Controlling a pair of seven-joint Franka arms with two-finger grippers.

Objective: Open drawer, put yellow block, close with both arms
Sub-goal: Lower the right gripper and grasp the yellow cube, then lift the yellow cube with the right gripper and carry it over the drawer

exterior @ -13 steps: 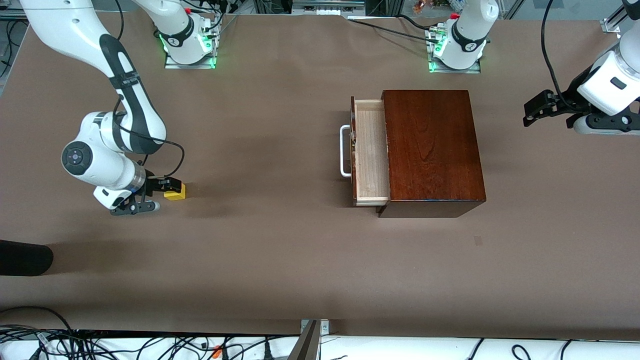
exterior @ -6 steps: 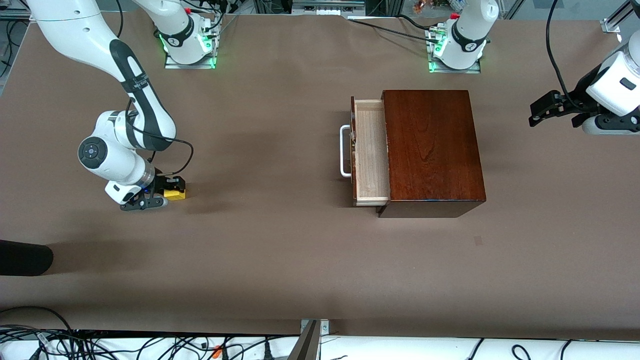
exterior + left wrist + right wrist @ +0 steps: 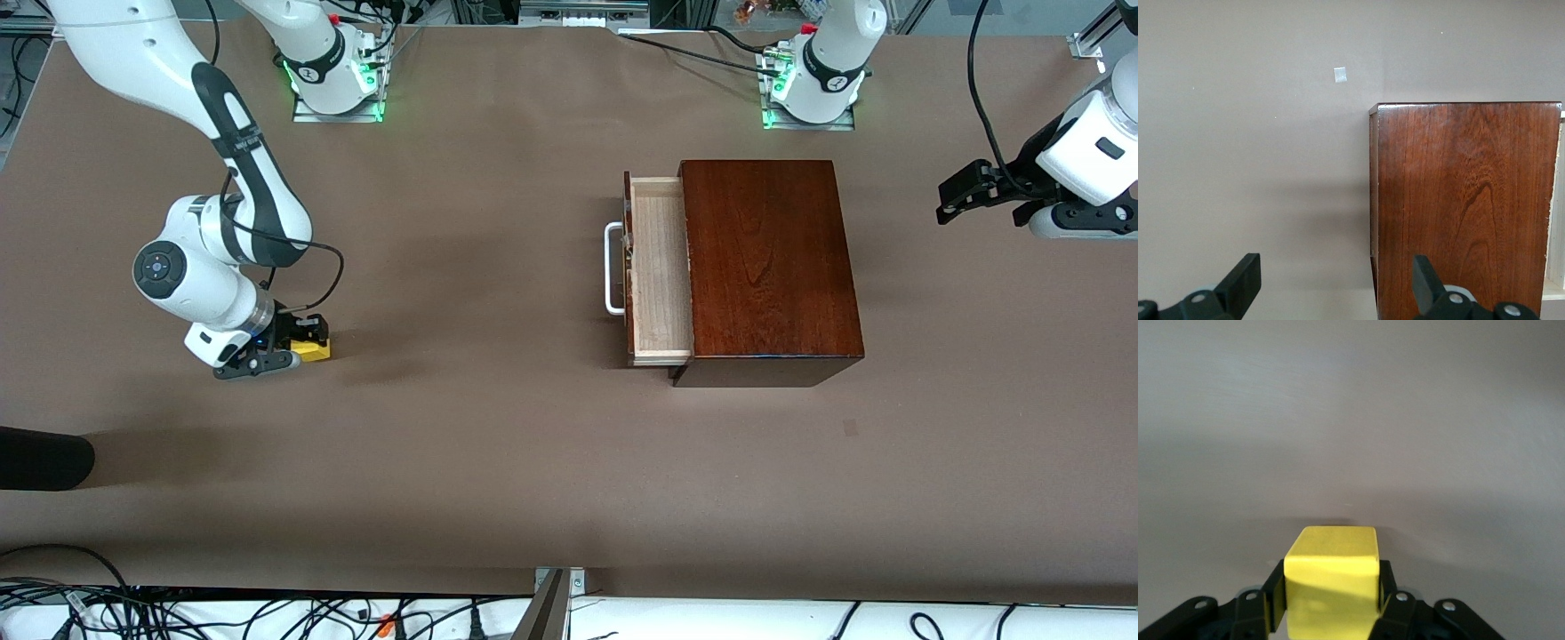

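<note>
The yellow block [image 3: 312, 350] is low at the right arm's end of the table, clamped between the fingers of my right gripper [image 3: 302, 342]. In the right wrist view the block [image 3: 1331, 583] fills the gap between both pads, which press its sides. The drawer [image 3: 660, 271] of the dark wooden box [image 3: 769, 267] is pulled out, its pale inside bare, with the white handle [image 3: 612, 268] facing the right arm's end. My left gripper [image 3: 958, 197] is open and empty, in the air beside the box at the left arm's end; its wrist view shows the box [image 3: 1465, 207].
A black object [image 3: 44, 458] lies at the table's edge near the right arm's end. Cables [image 3: 222, 618] run along the table's near edge. A small pale mark [image 3: 851, 428] is on the cloth, nearer the front camera than the box.
My right gripper slid over the yellow block and closed on it. The left gripper shifted slightly beside the box. The drawer and box have not moved.
</note>
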